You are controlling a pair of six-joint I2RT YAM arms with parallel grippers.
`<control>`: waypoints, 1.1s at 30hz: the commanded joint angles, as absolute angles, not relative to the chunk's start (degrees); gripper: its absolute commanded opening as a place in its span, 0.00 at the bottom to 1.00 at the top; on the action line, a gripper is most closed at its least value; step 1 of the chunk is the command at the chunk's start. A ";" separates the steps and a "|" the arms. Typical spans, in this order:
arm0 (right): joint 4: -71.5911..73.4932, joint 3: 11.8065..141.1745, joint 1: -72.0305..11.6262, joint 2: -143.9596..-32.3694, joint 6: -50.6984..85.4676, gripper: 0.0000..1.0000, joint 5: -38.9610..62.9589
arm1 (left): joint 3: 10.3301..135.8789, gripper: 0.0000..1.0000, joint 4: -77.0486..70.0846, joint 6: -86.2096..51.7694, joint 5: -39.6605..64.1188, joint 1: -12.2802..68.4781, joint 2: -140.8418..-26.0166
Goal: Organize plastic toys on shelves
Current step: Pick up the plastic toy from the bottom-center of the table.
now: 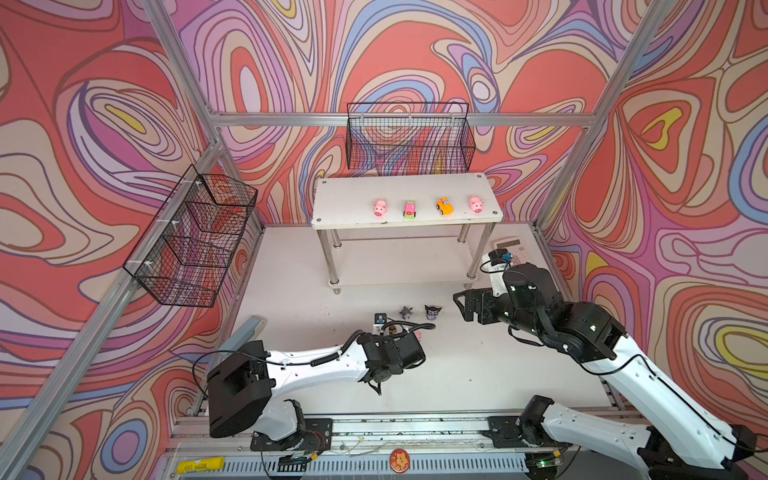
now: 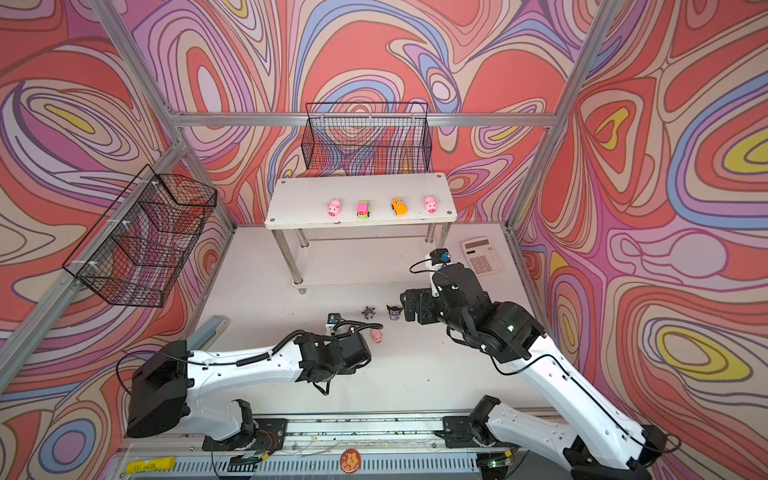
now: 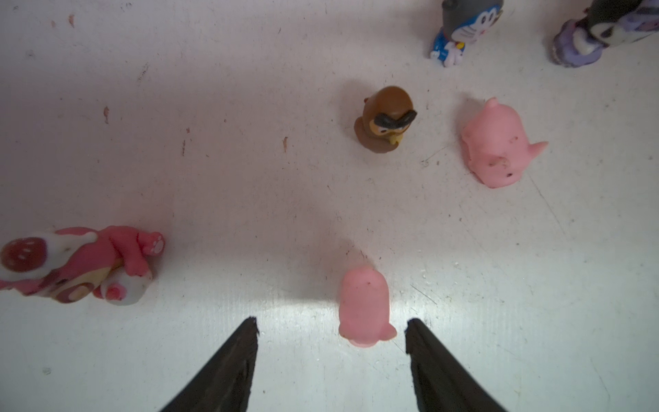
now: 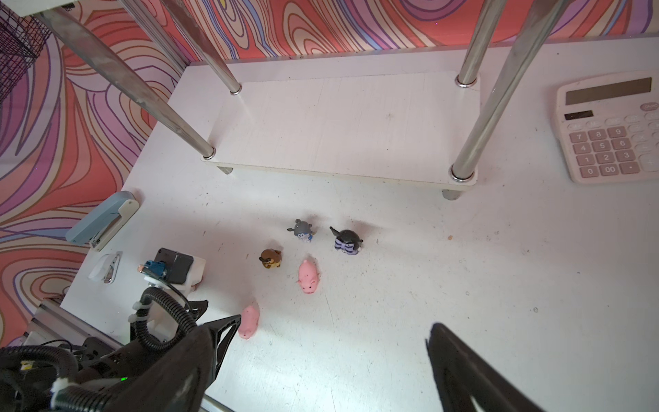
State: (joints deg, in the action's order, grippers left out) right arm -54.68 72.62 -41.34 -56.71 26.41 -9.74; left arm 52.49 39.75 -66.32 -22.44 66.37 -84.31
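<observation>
"How many toys are up on the shelves (image 1: 332,208)?"

"Four, in a row on the top board: first pig (image 1: 380,207), pink-green car (image 1: 409,209), orange car (image 1: 444,205), second pig (image 1: 476,204)."

"And down on the table (image 4: 463,267)?"

"Six. In front of the rack a grey figurine (image 4: 302,230) and a dark horned figurine (image 4: 346,240) stand side by side. Nearer us, a brown figurine (image 4: 271,258) is beside the third pig (image 4: 308,276). The pink bear (image 3: 82,264) lies apart from them. The fourth pig (image 3: 363,306) is at the left gripper (image 3: 331,323)."

"So four pigs?"

"Two up, two down. Both cars up."

"Is that pig gripped?"

"No. The two fingers stand apart with the pig's end between their tips, closer to one. I see no squeeze."

"The right gripper (image 4: 321,330)?"

"Spread wide over the table, nothing in it, near the dark horned figurine."
</observation>
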 commanded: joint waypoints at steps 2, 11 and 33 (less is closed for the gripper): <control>-53.97 71.55 -41.40 -56.48 25.87 0.98 -10.77 | 52.21 0.69 38.93 -68.37 -21.07 66.27 -87.06; -54.18 71.19 -41.48 -55.28 25.75 0.98 -11.33 | 51.34 0.68 34.99 -69.08 -17.66 66.27 -91.50; -54.94 71.94 -41.41 -55.52 25.46 0.98 -11.97 | 54.07 0.39 37.54 -67.85 -18.56 66.02 -94.31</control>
State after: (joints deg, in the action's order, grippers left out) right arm -54.78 71.75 -41.34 -55.96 26.02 -11.18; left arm 52.84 34.57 -67.31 -16.97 66.37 -95.18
